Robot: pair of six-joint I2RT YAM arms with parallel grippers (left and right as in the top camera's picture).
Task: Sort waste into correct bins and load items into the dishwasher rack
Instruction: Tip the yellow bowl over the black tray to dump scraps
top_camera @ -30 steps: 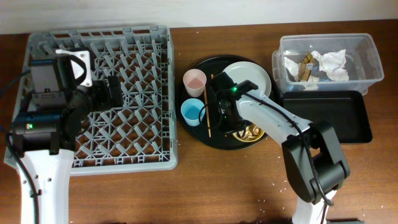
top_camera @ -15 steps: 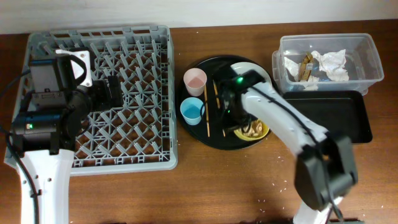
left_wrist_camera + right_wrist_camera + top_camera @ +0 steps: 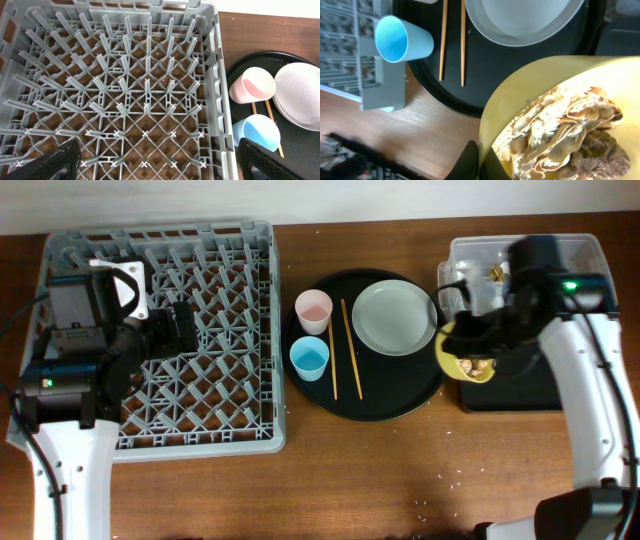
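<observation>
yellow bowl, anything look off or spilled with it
The yellow bowl looks tilted in the right claw, held over the left end of the shallow black tray rather than resting on anything. Its brown leftovers are inside, none visibly spilled. A few pale specks lie on the table.
</observation>
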